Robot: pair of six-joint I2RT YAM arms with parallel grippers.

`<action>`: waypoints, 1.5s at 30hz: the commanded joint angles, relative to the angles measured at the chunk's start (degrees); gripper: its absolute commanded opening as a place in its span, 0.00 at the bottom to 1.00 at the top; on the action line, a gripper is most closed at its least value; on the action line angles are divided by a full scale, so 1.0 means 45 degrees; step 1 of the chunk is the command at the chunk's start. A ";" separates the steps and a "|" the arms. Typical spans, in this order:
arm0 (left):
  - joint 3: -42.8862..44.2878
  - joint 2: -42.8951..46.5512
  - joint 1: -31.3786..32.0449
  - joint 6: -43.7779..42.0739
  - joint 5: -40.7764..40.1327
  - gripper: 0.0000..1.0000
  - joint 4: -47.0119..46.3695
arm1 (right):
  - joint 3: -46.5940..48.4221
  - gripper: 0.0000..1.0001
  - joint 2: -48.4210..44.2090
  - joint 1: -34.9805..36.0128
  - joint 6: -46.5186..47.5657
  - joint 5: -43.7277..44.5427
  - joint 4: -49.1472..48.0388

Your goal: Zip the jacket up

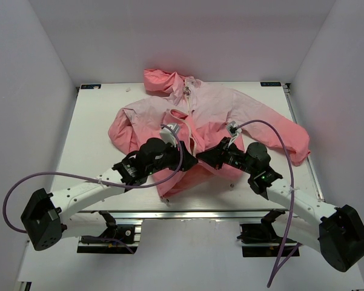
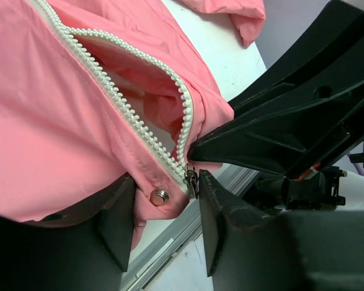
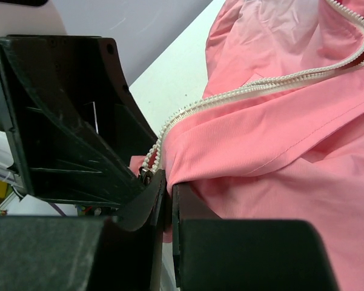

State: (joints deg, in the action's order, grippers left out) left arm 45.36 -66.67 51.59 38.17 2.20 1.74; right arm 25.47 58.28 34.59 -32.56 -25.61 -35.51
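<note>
**A:** What is the cloth like?

**B:** The jacket (image 1: 230,109) is thin, crinkled fabric, pale pink near the hood and coral toward the hem. It lies spread across the middle of the white table (image 1: 97,121) with the hood (image 1: 163,80) toward the far edge. The zipper (image 2: 115,97) has whitish, bead-like teeth. Its two rows stand apart higher up and come together at a small metal slider (image 2: 191,180) at the hem. A round metal snap (image 2: 159,196) sits just beside the slider.

**A:** And the grippers?

**B:** Both are black, angular plastic, and they meet tip to tip at the lower front hem. The left gripper (image 2: 166,182) has its jaws spread, with the snap corner of the hem between the fingers. The right gripper (image 3: 168,189) has its jaws pressed almost together, pinching the jacket's edge just beside the zipper.

**A:** Is there room around them?

**B:** There is bare table to the left of the jacket. One sleeve (image 1: 294,142) reaches near the table's right edge. The hem lies close to the near edge, by the metal rail.

**A:** What is hard to see?

**B:** From above, the left gripper (image 1: 188,161) and the right gripper (image 1: 205,159) cover the hem. Each wrist view is partly blocked by the other arm's fingers. I cannot tell whether the slider grips both rows of teeth.
</note>
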 commanded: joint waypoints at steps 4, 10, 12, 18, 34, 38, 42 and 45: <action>0.0681 0.0089 0.0039 0.0052 0.0098 0.48 -0.0054 | 0.0433 0.00 -0.0256 0.0028 0.0164 -0.0053 -0.0451; -0.0002 0.0927 -0.0059 0.0072 0.0234 0.66 -0.0834 | 0.0491 0.00 -0.0236 0.0028 0.0437 0.0162 0.0058; -0.0274 0.1144 -0.0117 0.0130 0.0254 0.68 -0.1146 | 0.0491 0.00 -0.0217 0.0028 0.0457 0.0143 0.0097; -0.0472 0.1262 -0.0312 0.0248 0.0662 0.58 -0.1499 | 0.0550 0.00 -0.0178 0.0028 0.0419 0.0123 0.0117; 0.0134 0.0403 -0.0332 -0.0006 0.0410 0.18 -0.0445 | 0.0511 0.00 -0.0568 0.0028 0.0087 0.0338 0.0000; -0.0003 0.0480 -0.0332 0.0071 0.0450 0.00 -0.0445 | 0.0550 0.00 -0.0627 0.0028 -0.0167 0.0767 0.0214; -0.0256 0.0636 -0.0332 0.0052 0.0488 0.00 -0.0542 | 0.0745 0.00 -0.0744 0.0028 -0.0577 0.0865 0.0565; -0.0509 0.0832 -0.0332 -0.0026 0.0760 0.00 -0.0834 | 0.1018 0.00 -0.0900 0.0009 -0.0675 0.1022 0.1111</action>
State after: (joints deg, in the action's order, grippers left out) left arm 43.92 -65.17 50.06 38.59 3.92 -0.99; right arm 26.11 56.29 34.59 -34.17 -22.46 -29.45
